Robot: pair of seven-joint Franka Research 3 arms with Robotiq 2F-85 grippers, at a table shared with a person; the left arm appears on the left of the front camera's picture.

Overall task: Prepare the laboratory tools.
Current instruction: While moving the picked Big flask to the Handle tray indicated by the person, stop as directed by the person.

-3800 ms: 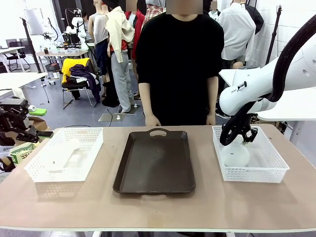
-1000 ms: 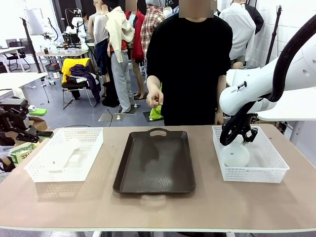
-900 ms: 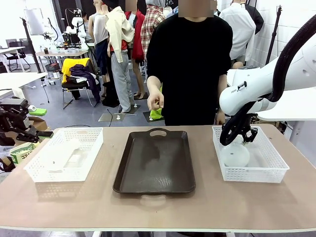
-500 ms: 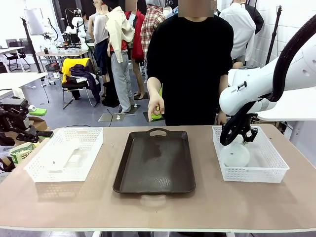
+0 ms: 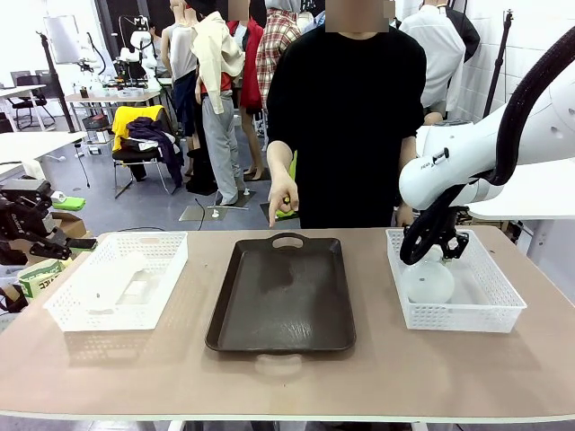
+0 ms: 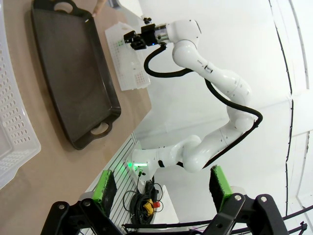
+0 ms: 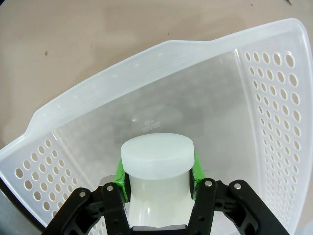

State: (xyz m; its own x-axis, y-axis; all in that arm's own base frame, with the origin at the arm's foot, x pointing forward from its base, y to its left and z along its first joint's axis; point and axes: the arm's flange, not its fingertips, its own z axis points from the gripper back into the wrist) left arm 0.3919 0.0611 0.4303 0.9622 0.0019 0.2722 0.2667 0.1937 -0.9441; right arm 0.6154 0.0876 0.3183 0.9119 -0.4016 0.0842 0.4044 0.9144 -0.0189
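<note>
Flask (image 7: 157, 155) clamped by right tool (image 7: 157, 172) inside white basket (image 7: 146, 55).

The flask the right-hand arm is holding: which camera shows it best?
The right wrist view: the flask sits close up, its neck clamped between the right gripper's green pads. The front view shows its round base in the white basket, neck hidden by the gripper. In the left wrist view it is too small to make out.

The flask (image 7: 156, 156) is frosted white, the basket (image 7: 274, 98) white with round holes, the tray (image 5: 283, 296) dark brown, the table (image 5: 287, 382) tan, and the right gripper (image 7: 156, 170) black with green pads (image 7: 119, 175).
</note>
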